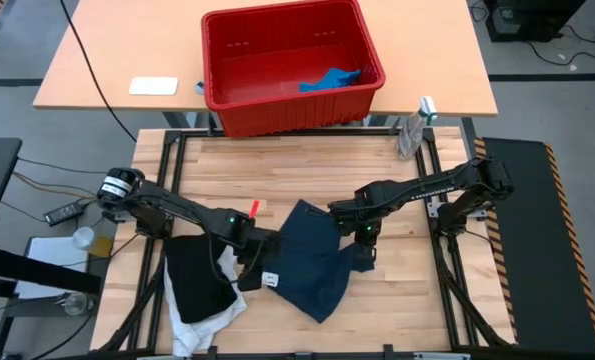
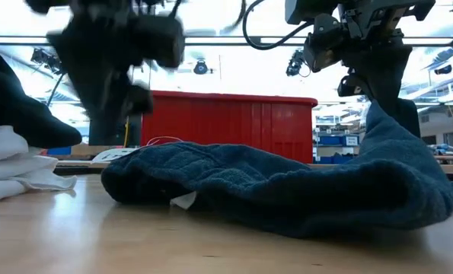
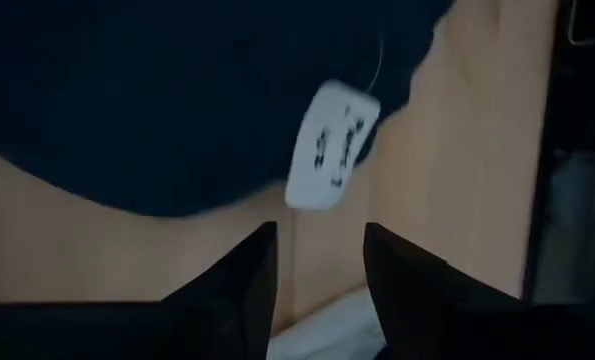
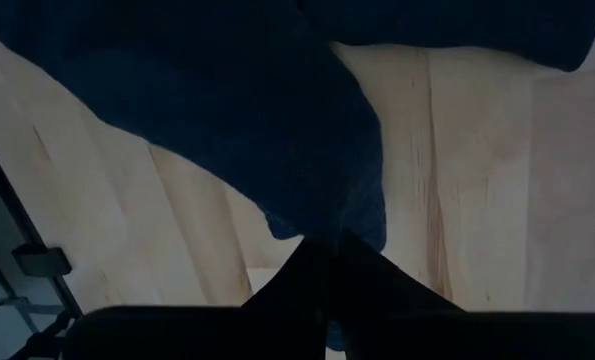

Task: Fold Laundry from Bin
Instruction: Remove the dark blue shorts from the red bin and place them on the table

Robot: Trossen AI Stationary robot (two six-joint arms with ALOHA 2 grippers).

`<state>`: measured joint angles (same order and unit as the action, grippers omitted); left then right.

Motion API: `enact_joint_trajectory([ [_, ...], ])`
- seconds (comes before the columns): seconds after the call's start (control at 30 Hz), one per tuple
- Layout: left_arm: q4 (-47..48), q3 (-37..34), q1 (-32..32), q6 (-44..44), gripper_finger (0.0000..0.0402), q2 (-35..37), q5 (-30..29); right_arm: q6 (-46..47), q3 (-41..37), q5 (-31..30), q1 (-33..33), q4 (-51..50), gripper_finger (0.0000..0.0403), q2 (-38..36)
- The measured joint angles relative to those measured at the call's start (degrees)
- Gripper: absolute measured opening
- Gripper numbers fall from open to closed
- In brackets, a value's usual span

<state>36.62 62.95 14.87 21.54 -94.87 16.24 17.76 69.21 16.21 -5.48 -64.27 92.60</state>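
Navy garment [image 1: 312,262] lies spread on the wooden table [image 1: 397,180], well in front of the red bin [image 1: 289,65], which holds only the small blue cloth [image 1: 329,79]. Right gripper [image 1: 363,240] is clenched on the navy garment's right edge, lifting it into a peak. Left gripper [image 3: 319,262] hangs released, its 2 fingers apart, just beside the garment's white tag [image 3: 329,146], with the black garment [image 1: 199,278] and white garment [image 1: 205,322] heaped left of the navy one.

navy garment [image 2: 287,190]: nubby matt cloth | table [image 2: 97,243]: smooth pale wood | bin [image 1: 277,100]: glossy ribbed plastic
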Motion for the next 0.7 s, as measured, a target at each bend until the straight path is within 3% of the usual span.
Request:
enact_joint_trajectory([
  [0.1,-1.15,-6.91,-2.1,1.51,0.0143,0.96,3.99,0.0,0.0,0.02,0.0,0.0,0.0016,0.0],
  [0.27,-10.12,-14.94,-5.31,4.8,0.0142,5.07,4.24,-0.05,0.0,0.05,0.0,-0.02,0.0016,0.0],
  [0.43,-16.87,-15.57,-5.7,3.93,0.0162,4.61,3.91,0.01,0.0,0.46,0.0,0.08,0.0016,0.02],
  [0.7,-17.87,-15.68,-5.88,5.93,0.024,1.66,1.42,0.04,0.0,0.44,0.0,1.44,0.0016,0.02],
])
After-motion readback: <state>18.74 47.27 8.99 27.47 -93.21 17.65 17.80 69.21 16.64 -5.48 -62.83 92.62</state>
